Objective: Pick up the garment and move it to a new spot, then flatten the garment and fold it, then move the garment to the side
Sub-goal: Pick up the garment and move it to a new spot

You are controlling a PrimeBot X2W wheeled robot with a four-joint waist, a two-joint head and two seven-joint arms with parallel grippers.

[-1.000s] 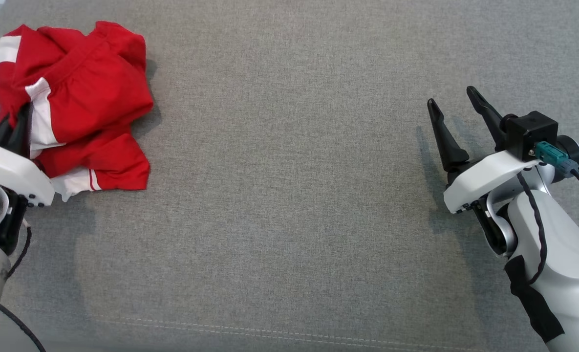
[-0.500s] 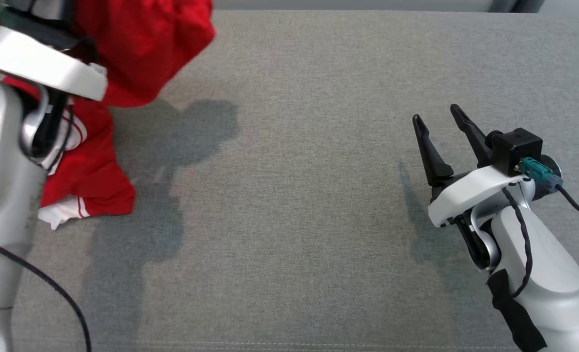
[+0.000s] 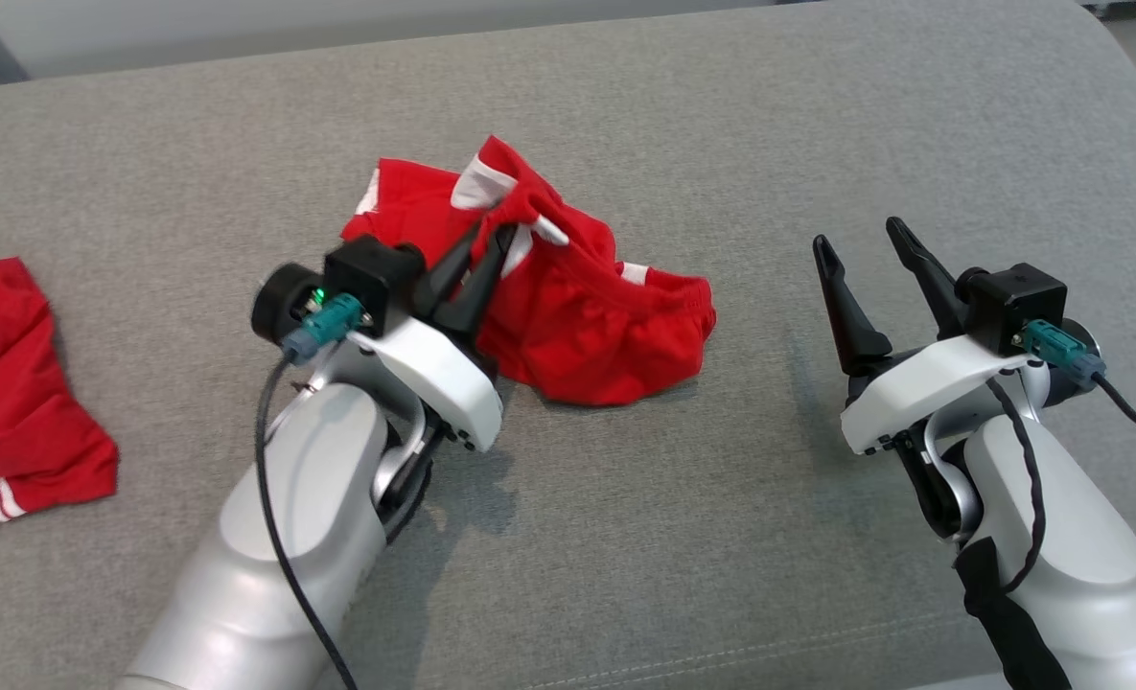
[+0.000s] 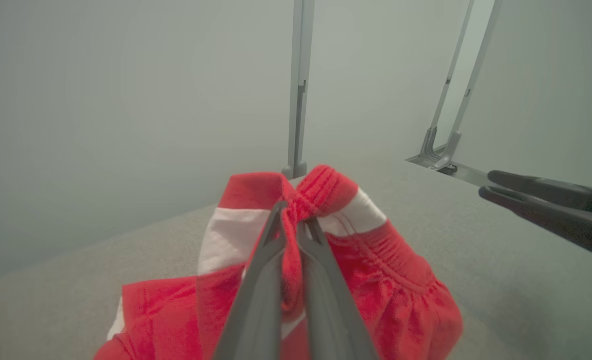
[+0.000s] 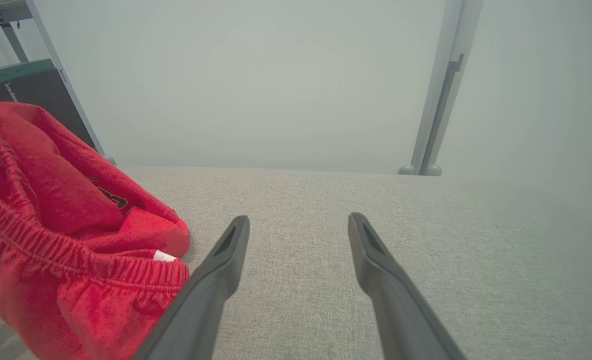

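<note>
A crumpled red garment [image 3: 606, 316] with white stripes and an elastic waistband lies in the middle of the grey padded surface [image 3: 721, 144]. My left gripper [image 3: 494, 235] is shut on a bunched fold at its top. In the left wrist view, the two fingers of my left gripper [image 4: 293, 220] pinch that red fold of the garment [image 4: 385, 265]. Well to the right of the cloth, my right gripper [image 3: 858, 237] stands open and holds nothing. From the right wrist, the right gripper [image 5: 298, 220] has bare surface between its fingers and the garment [image 5: 51, 225] at its left.
A second red and white piece of clothing [image 3: 11, 402] lies at the surface's left edge. The right gripper [image 4: 486, 183] shows at the right of the left wrist view. Metal posts [image 4: 298, 85] stand behind the surface's far edge.
The head camera has shifted. My left gripper has lifted the garment off the pile at the far left and carried it to the middle. The right gripper stayed open.
</note>
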